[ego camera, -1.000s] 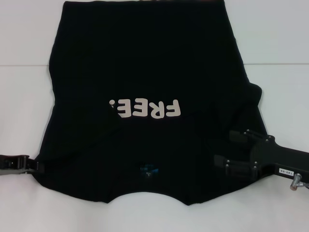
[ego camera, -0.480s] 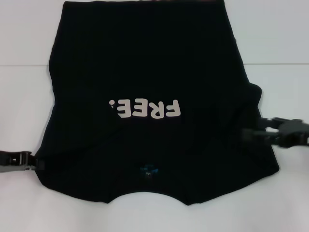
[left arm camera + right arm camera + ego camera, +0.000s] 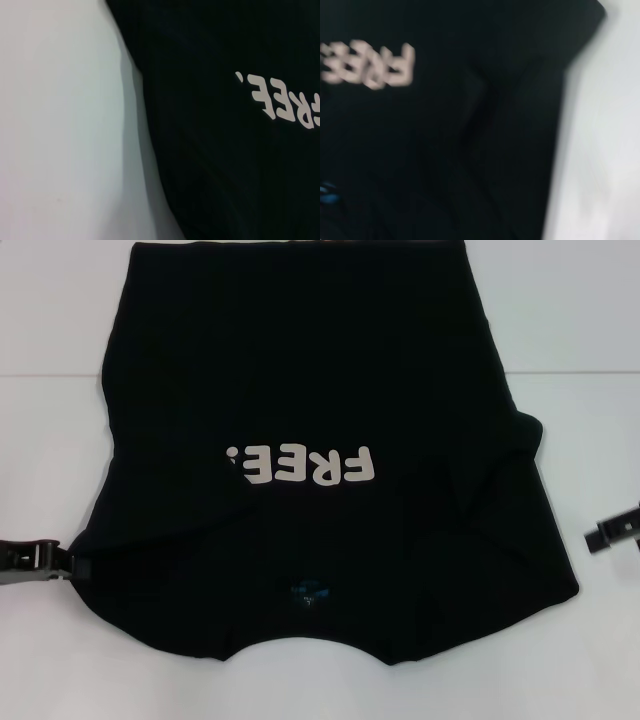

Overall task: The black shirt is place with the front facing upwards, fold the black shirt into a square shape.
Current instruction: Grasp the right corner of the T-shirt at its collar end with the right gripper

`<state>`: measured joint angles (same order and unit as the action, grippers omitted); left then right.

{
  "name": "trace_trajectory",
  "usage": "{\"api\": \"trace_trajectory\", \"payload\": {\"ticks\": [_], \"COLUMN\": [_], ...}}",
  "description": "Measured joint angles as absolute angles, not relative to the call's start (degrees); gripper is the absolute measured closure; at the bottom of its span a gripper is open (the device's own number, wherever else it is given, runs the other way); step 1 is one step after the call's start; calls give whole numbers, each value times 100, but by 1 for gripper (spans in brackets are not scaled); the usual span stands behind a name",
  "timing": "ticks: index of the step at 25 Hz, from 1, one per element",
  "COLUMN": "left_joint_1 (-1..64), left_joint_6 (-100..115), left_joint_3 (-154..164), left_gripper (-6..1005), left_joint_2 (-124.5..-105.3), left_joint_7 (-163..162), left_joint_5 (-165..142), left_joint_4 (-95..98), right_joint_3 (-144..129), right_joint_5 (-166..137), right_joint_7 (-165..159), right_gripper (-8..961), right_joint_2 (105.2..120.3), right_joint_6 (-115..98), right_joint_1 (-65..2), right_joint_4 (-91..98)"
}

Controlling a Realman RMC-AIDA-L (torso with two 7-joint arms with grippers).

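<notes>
Shirt time: the black shirt [image 3: 310,390] lies spread across the white table [image 3: 50,330], front up, collar end nearest the robot, the off-white "FREE!" print [image 3: 300,466] reading upside down from the head view and the small blue neck label [image 3: 308,592] just above the neckline curve. Both sleeves look folded inward over the body, leaving a rough trapezoid with ridges and creases on the right side.

Left gripper [image 3: 62,565] sits low at the shirt's left edge, right against the fabric near the shoulder corner; it has the shirt's edge pinched, black fingers on black cloth. Right gripper [image 3: 615,532] hangs at the far right of the head view, clear of the shirt over bare table, holding nothing; how wide its fingers stand, I can't tell.

Now the risks. My read is that the lengthwise fold comes next. If the left side lifts alone, the shirt drags sideways and the tucked sleeve slides back out. The bunched creases on the right could get trapped in the next fold and spoil the square. And a grab that catches only the top layer would peel the sleeve fold open.
</notes>
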<state>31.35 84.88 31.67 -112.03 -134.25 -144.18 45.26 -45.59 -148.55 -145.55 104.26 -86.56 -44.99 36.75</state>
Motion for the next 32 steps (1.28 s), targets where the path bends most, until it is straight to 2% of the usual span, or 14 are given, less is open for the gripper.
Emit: {"api": "trace_trajectory", "payload": {"ticks": [13, 32], "left_joint_1": [3147, 3155], "left_joint_6": [8491, 8487], "left_joint_3": [3173, 3183], "left_gripper": [977, 976], "left_joint_2": [-11161, -11153], "left_joint_7": [-13415, -13412], "left_joint_5": [-14413, -14423], "left_joint_4": [4517, 4437], "right_joint_3": [-4437, -4493], "right_joint_5": [-15134, -15171], "right_joint_7": [-14541, -14428], "right_gripper": [7, 7], "right_joint_2": [10807, 11028], "right_joint_6": [-8480, -8215], "right_joint_1": [-4550, -4607], "right_joint_4": [3583, 3322]}}
